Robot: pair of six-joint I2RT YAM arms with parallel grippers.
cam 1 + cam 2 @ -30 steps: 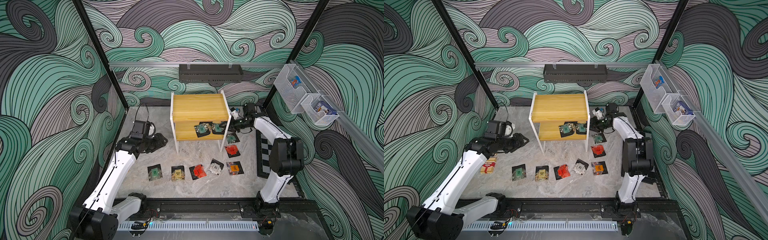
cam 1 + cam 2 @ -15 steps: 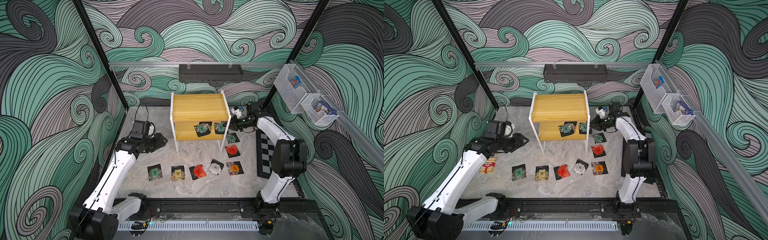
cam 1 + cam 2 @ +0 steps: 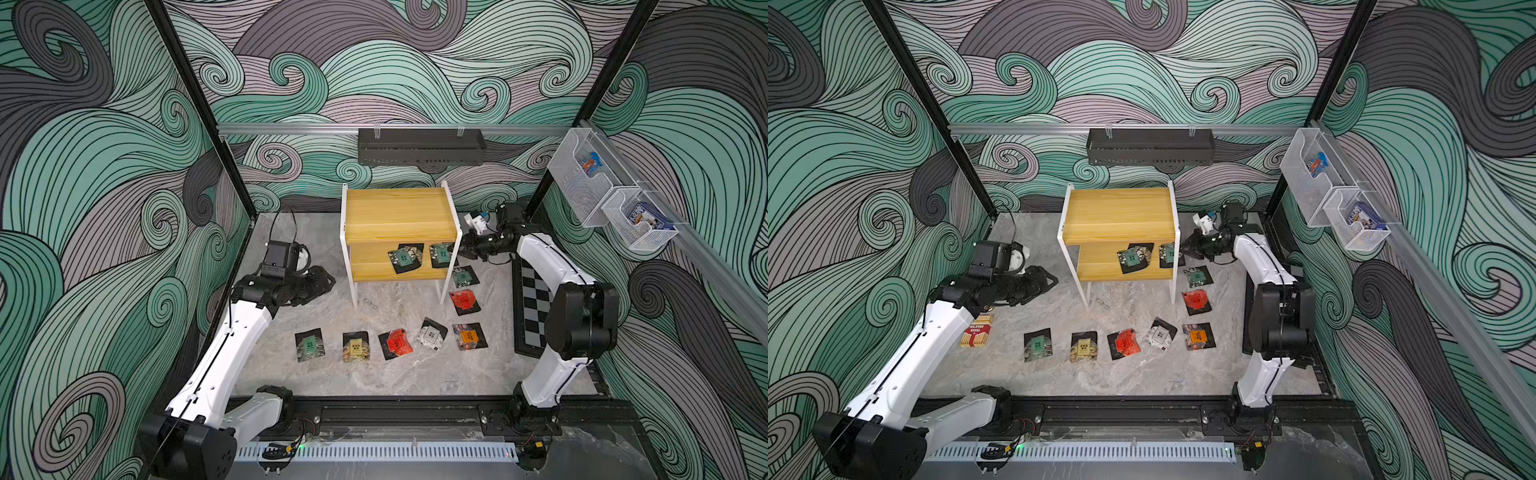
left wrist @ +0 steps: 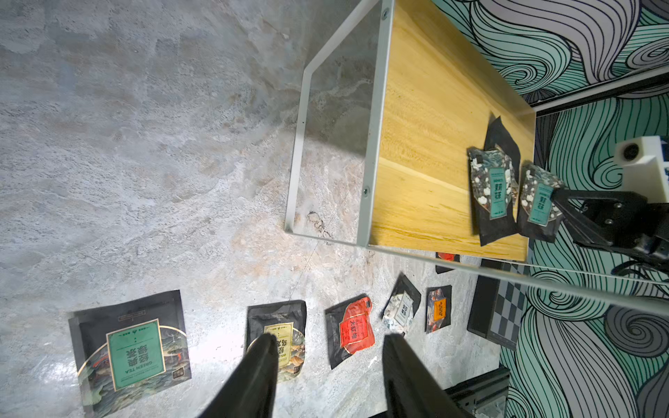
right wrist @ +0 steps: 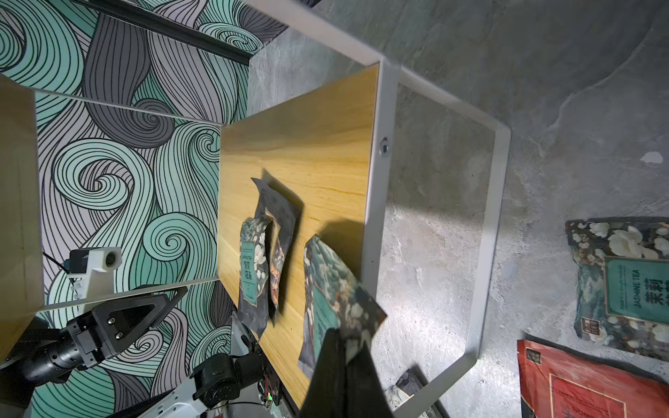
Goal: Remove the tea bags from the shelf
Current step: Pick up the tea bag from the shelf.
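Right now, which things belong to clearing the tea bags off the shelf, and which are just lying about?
Job: shelf; teal tea bag pinched in the right tool; overlapping tea bags on its lower board; seven tea bags on the tabletop.
Lying about: striped box; checkered board; dark wall tray; clear bins.

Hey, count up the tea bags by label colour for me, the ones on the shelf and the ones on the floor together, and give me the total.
teal tea bag: 4
red tea bag: 2
gold tea bag: 1
silver-white tea bag: 1
orange tea bag: 1
tea bag with label hidden, under a teal one on the shelf: 1
Total: 10
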